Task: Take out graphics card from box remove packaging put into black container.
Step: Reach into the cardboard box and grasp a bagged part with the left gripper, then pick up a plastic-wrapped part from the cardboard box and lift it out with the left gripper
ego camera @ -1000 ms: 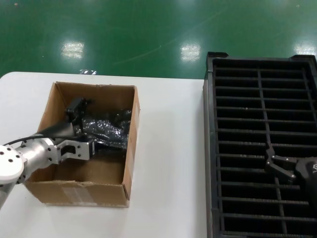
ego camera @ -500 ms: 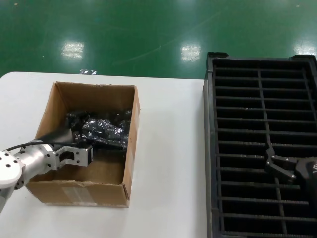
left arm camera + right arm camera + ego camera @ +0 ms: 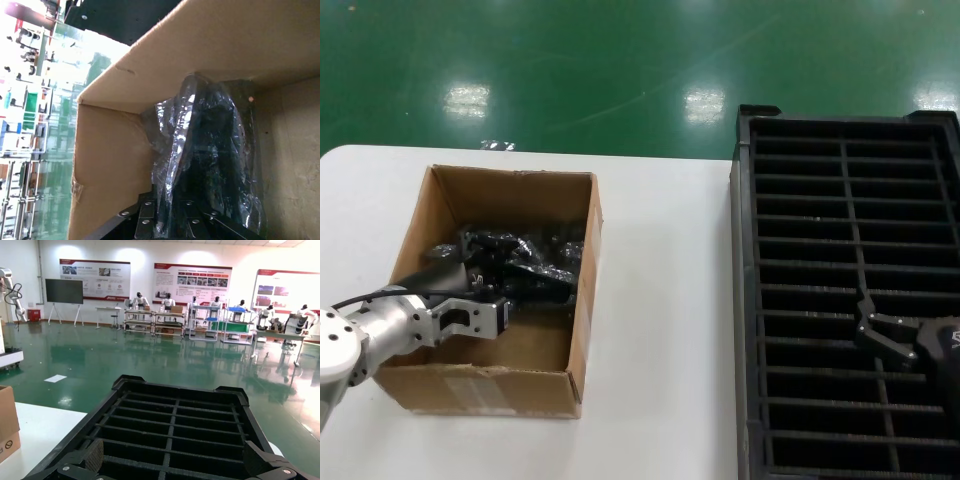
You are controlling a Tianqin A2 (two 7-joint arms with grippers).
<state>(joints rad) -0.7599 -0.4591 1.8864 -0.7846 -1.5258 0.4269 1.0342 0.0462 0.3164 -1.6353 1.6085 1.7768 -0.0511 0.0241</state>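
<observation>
Cardboard first: the box (image 3: 490, 300) sits on the white counter (image 3: 660, 300) toward the robot's left, and the left pincer (image 3: 515, 285) is reached down inside it from the near-left corner. From the head camera you see its fingers closed against a dark, shiny bundle — the packaging (image 3: 520, 262) lying across the far half of the box floor. The left wrist camera gives what the head view cannot: the crinkled translucent bag (image 3: 210, 165) up close, a dark board showing through it, pressed toward the box's corner walls (image 3: 115, 165), with the pincer's two fingers clamped on the bag's near edge. Whether that board is the graphics card I cannot tell.

Off to the right stands the black container (image 3: 850, 270), its slots in rows. The right pincer (image 3: 885, 340) hangs over its near part, spread open and holding nothing — the right wrist view shows the container's grid (image 3: 170, 425) and the green floor (image 3: 150, 360).
</observation>
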